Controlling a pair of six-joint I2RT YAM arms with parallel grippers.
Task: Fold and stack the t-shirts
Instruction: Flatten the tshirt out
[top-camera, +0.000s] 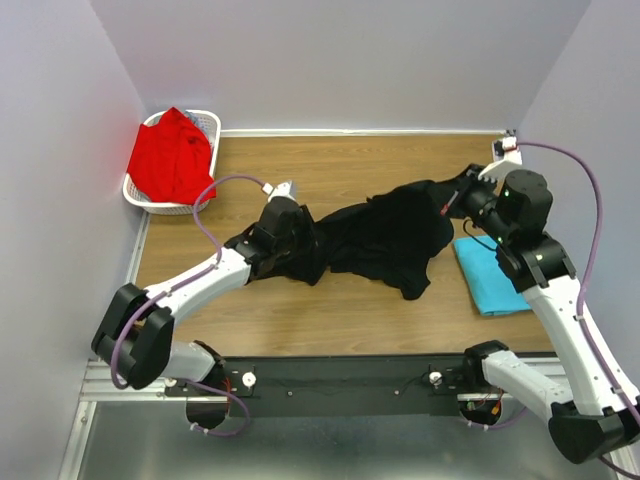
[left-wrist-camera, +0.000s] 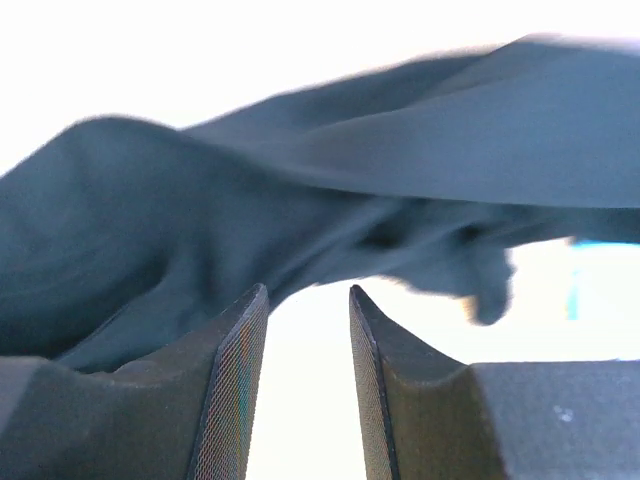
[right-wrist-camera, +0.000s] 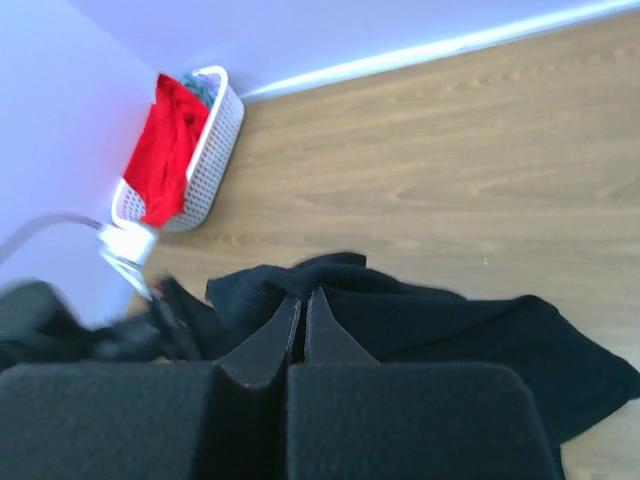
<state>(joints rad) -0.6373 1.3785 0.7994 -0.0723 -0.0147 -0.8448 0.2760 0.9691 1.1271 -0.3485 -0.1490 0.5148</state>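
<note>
**Black t-shirt strung slantwise across the worktop**

The black t-shirt (top-camera: 385, 235) is bunched in a long band, its right end held up high above the worktop (top-camera: 350, 310). Its long axis runs from the near left up to the far right. The right gripper (right-wrist-camera: 303, 293) has its jaws clenched on the far-right end. The left gripper (left-wrist-camera: 308, 292) sits at the left end with its jaws released, cloth draped just beyond them. The turquoise t-shirt (top-camera: 492, 275) lies flat beside the right arm. The red t-shirt (top-camera: 172, 157) drapes over the basket (top-camera: 140, 197).

One black t-shirt (top-camera: 385, 240), large, crumpled, stretched across centre; one turquoise t-shirt (top-camera: 492, 272), folded flat, right side; one red t-shirt (top-camera: 172, 155), draped over basket (top-camera: 140, 198), far-left corner.
</note>
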